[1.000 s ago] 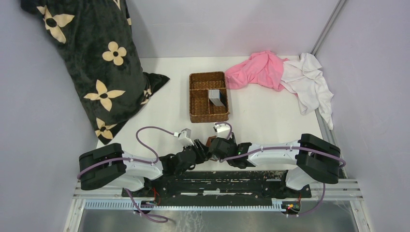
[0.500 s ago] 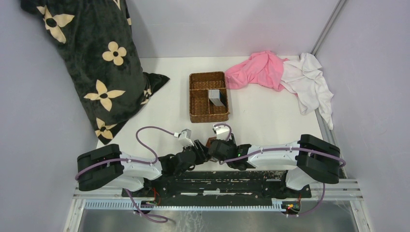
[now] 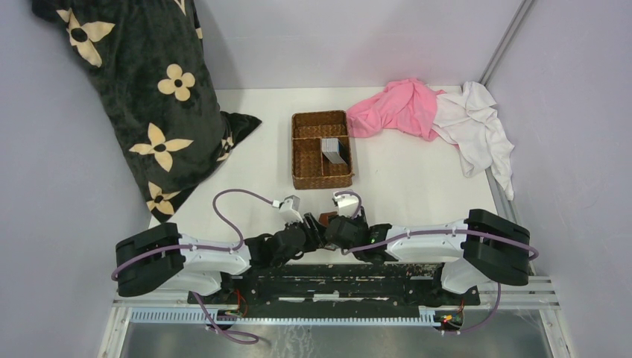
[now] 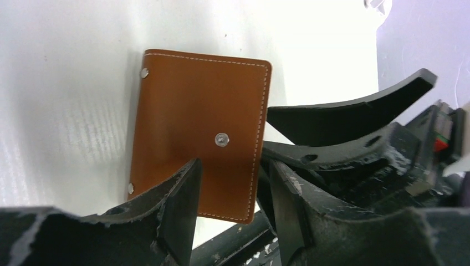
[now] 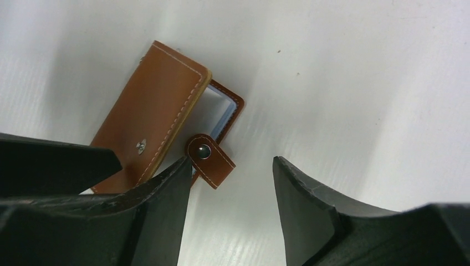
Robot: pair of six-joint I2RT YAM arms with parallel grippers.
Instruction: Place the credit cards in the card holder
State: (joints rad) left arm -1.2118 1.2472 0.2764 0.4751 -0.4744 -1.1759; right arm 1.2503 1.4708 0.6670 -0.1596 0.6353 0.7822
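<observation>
Left pincer (image 4: 234, 172) is partly open and holds nothing. Its two fingers sit over the near end of the card holder (image 4: 199, 111), which lies flat on the white tabletop (image 4: 66, 83). I cannot tell if they touch it. The card holder's long side runs straight away from this pincer.

Right pincer (image 5: 231, 163) is open too, with nothing in it. Seen from this pincer, the card holder lies slanted and a bit off to one side of the gap. Its little snap tab (image 5: 209, 160) sticks out next to one finger, and the flap looks a tiny bit open there.

Both arms are about as near to the card holder as each other. The credit cards (image 3: 335, 150) are well apart from both pincers. They stand in one box of the wicker basket (image 3: 309, 160), farther back. I think opening the card holder comes first.
</observation>
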